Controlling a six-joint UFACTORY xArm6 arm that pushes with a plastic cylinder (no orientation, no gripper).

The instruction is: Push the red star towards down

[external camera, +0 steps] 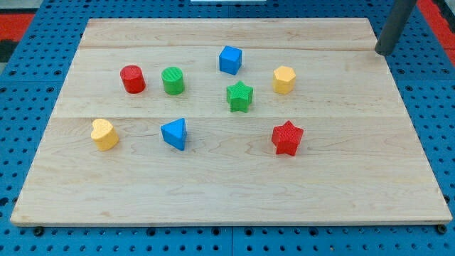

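Observation:
The red star (287, 138) lies on the wooden board (227, 192), right of the middle. My tip (383, 52) is at the view's top right, at the board's right edge, far up and to the right of the red star and touching no block. The rod rises out of the view's top.
Other blocks on the board: a red cylinder (132, 79), a green cylinder (173, 80), a blue cube (230, 60), a yellow hexagon (284, 80), a green star (240, 97), a blue triangle (175, 133) and a yellow heart (104, 134). Blue pegboard surrounds the board.

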